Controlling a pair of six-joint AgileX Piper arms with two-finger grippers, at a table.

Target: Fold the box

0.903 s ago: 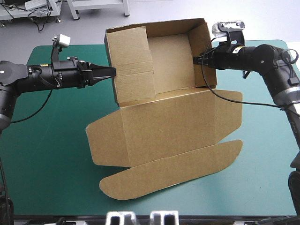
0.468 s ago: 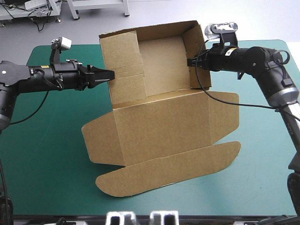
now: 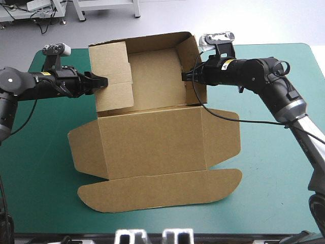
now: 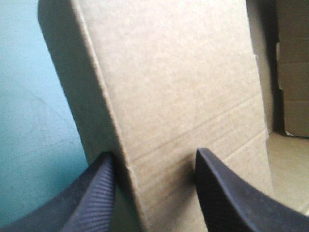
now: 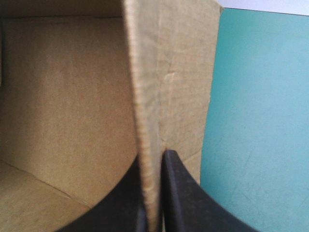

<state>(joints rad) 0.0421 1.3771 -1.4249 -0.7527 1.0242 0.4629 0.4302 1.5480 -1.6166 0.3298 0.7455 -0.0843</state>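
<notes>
The brown box [image 3: 152, 147] was held up mid-frame over the teal-green bench [image 3: 40, 162], walls raised at upper centre, lid hanging below. The right hand [image 3: 185, 76] gripped its right-of-frame wall; the left hand [image 3: 105, 81] straddled the opposite wall, fingers apart

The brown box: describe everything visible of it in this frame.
The brown cardboard box is a cut sheet, half formed: an open tray, back and side walls raised, at the far end; lid and rounded flaps hang over the teal-green table cover. The black right tool is shut on the right wall; the black left tool stands open astride the left wall.
</notes>
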